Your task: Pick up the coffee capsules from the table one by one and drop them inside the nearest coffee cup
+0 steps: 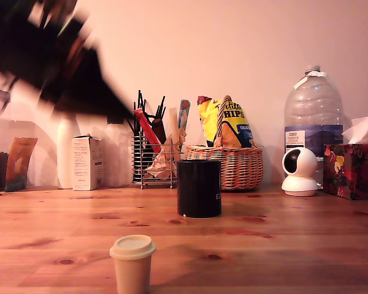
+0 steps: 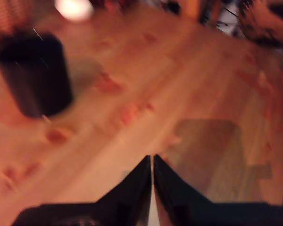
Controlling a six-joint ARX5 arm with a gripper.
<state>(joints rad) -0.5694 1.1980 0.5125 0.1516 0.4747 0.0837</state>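
Behind the coffee cup point(image 1: 199, 188), a bag point(image 1: 228, 121) reads "HIPS"

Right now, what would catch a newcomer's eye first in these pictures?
A black cup stands mid-table, with one tan capsule upright nearer the camera. The arm is a dark blur high at the exterior view's left. In the wrist view its fingers are nearly closed, holding nothing.

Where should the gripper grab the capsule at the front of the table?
Probably the tan tapered body of the coffee capsule, just under its wider cream top, coming in from above. It stands upright and alone, so the lip should stop slipping. The gripper looks shut; open first.
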